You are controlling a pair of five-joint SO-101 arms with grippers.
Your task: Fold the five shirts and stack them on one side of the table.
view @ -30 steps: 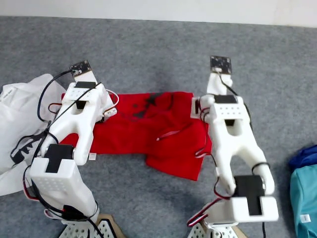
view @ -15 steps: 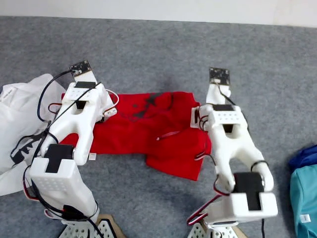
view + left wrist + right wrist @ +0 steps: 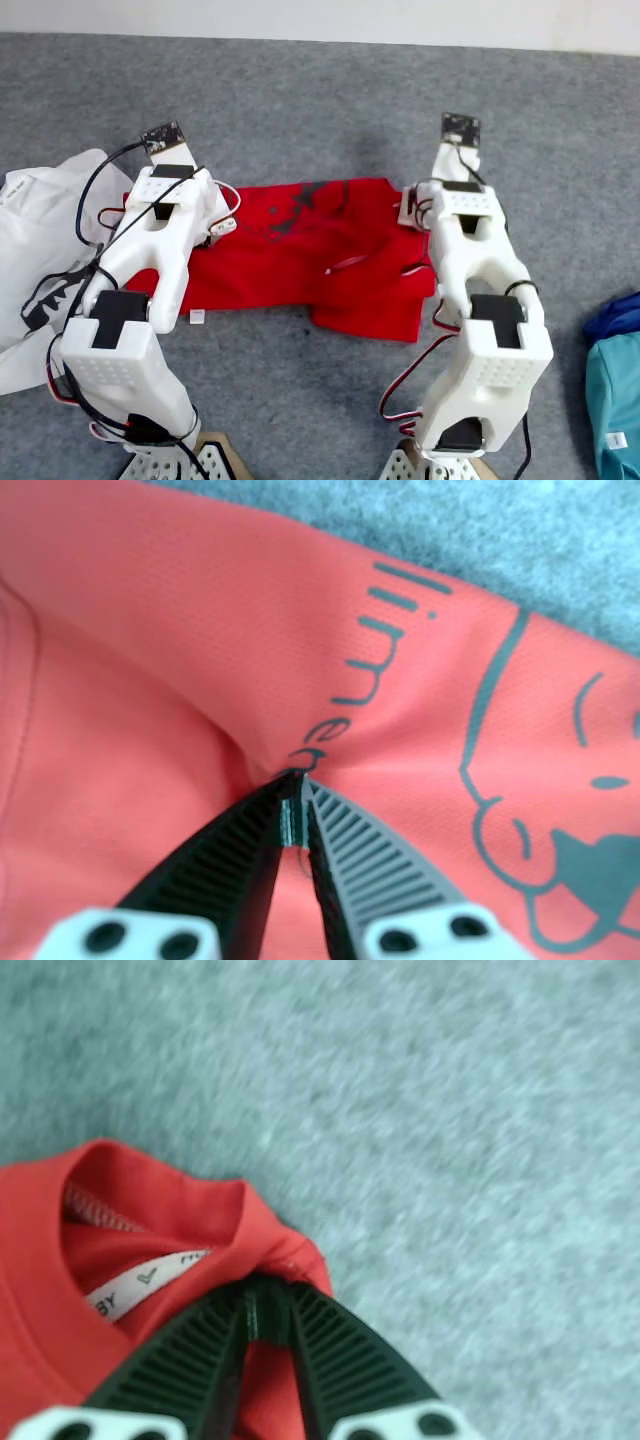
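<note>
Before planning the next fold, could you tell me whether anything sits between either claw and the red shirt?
Nothing visible does: the left claw is shut on the red shirt at its print, the right claw at its collar.

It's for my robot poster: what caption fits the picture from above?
The left gripper and right gripper pinch a red shirt on the grey table, beside a white shirt.

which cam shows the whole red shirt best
The high view: the red shirt lies spread between both arms, largely visible. The left wrist view gives a printed patch pinched by the left gripper; the right wrist view, the collar pinched by the right gripper.
</note>
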